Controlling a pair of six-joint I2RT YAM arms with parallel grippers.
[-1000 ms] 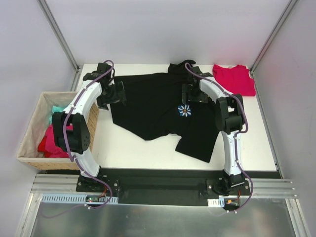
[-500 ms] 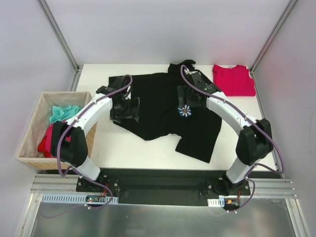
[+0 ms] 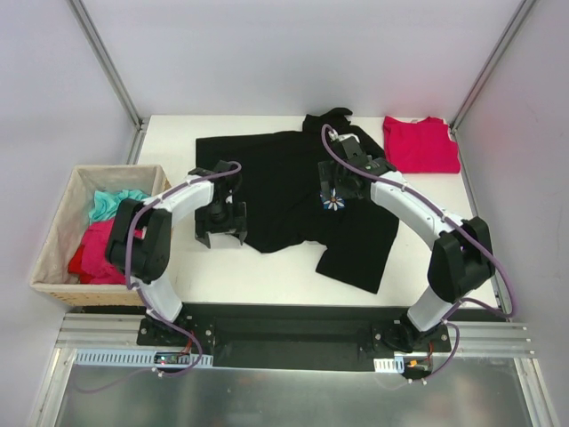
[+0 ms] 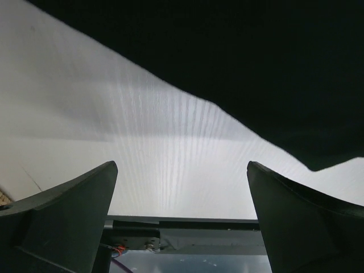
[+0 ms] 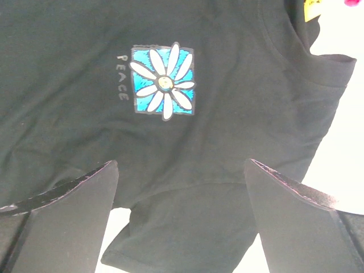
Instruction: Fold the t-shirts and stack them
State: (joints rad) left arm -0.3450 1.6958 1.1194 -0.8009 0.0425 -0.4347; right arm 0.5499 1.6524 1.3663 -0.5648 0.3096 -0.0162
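Note:
The black t-shirt (image 3: 284,178) lies spread out on the white table (image 3: 258,276), its flower emblem (image 3: 333,201) facing up. A red t-shirt (image 3: 420,145) lies flat at the back right corner. My left gripper (image 3: 221,236) is open at the black shirt's near left edge. In the left wrist view it (image 4: 181,165) holds nothing, with bare table between the fingers and the black cloth (image 4: 256,68) just beyond. My right gripper (image 3: 342,187) is open over the shirt beside the emblem. In the right wrist view it (image 5: 181,163) hangs above the cloth below the emblem (image 5: 164,81).
A woven basket (image 3: 53,258) stands off the table's left side with teal and red cloth inside. Metal frame posts rise at the back corners. The arm bases and a black rail run along the near edge.
My left gripper has come from the shirt's back left corner forward along its left edge. My right arm has stretched out, its gripper staying near the emblem. Both jaws stayed open.

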